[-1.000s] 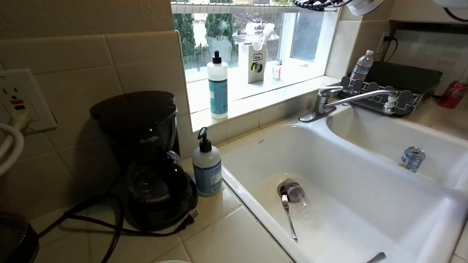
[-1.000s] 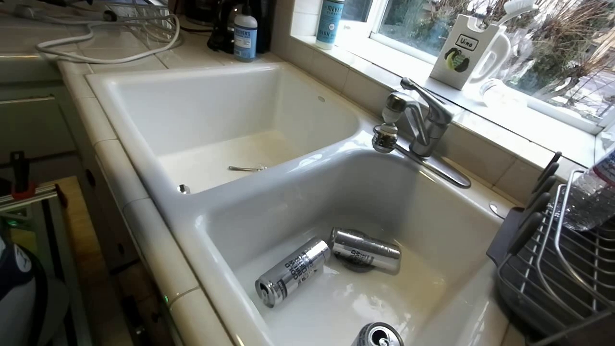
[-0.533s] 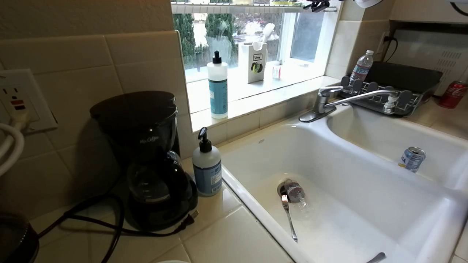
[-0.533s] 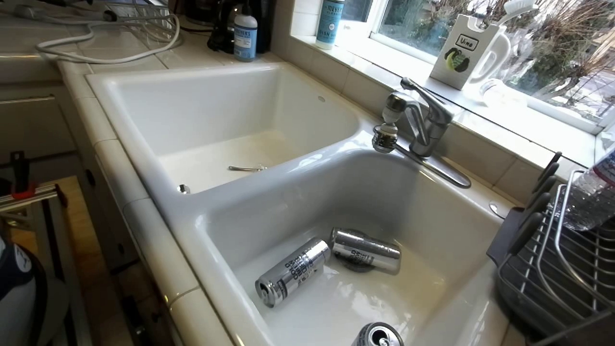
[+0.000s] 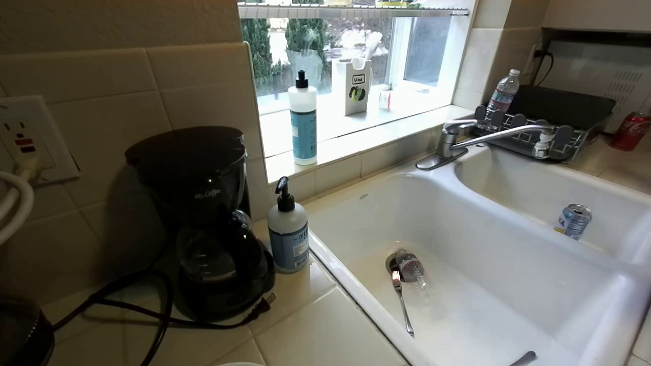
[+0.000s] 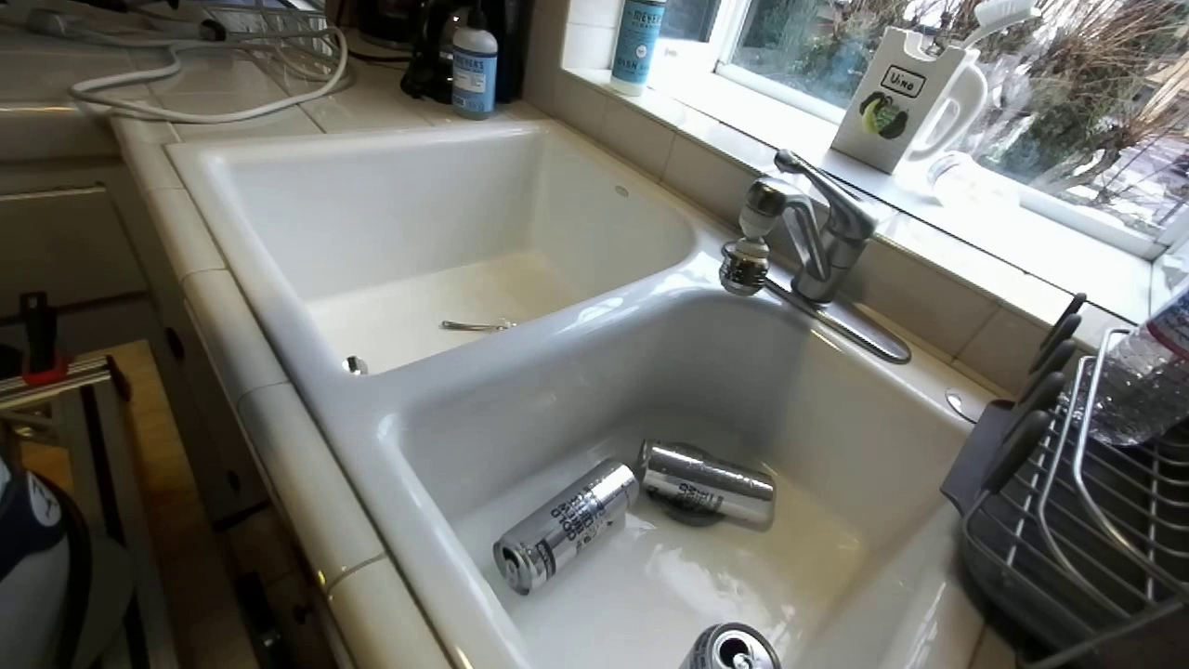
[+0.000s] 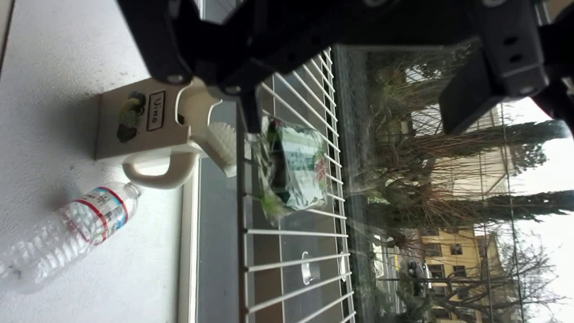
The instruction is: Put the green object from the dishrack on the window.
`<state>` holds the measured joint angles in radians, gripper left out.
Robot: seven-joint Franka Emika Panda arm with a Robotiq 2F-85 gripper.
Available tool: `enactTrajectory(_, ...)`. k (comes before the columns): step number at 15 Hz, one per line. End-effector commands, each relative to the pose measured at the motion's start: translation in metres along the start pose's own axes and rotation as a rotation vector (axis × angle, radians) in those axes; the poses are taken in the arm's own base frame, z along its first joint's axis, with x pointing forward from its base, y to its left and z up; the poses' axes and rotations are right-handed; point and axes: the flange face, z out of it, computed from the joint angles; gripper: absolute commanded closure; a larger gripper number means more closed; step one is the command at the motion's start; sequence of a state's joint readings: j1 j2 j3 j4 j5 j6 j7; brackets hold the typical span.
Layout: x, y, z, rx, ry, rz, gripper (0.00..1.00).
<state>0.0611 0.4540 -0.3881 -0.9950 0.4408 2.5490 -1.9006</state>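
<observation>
Jaws, parted, have left an exterior view.

Kitchen: double sink point(image 6: 520, 346), faucet point(image 6: 833, 246), coffee maker point(image 5: 198, 173), dishrack point(image 6: 1087, 557), soap bottle point(image 5: 289, 241), tiled counter point(image 5: 318, 328).

Seen from the wrist, everything appears turned on its side, tops toward the right. The black fingers point(image 7: 471, 98) hang in from the upper edge, spread wide apart. Just beside one of them, the green object point(image 7: 296, 166), in crinkled clear plastic, rests on a white wire shelf point(image 7: 296, 233); whether they touch cannot be told. Left of it, a cream jug point(image 7: 150, 130) stands on the white windowsill point(image 7: 143, 264), a white brush point(image 7: 218, 144) poking from its top. A clear bottle point(image 7: 74, 233) with a red and blue label point(image 7: 107, 208) lies near the jug's handle point(image 7: 157, 180). Trees point(image 7: 524, 134) and a yellow building point(image 7: 453, 237) show through the window point(image 7: 399, 148).
</observation>
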Motion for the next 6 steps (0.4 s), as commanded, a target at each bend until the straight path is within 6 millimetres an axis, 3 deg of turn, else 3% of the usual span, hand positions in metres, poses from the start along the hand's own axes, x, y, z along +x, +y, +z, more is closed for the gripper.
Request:
enactTrajectory(1,0.001,0.005,-0.064,0.100,-0.020,-0.064,0.00)
enactTrajectory(5,0.022,0.022,-0.133,-0.062,0.082,-0.183,0.00)
enactTrajectory(6,0.010,0.032,-0.105,-0.018,0.013,-0.134,0.00)
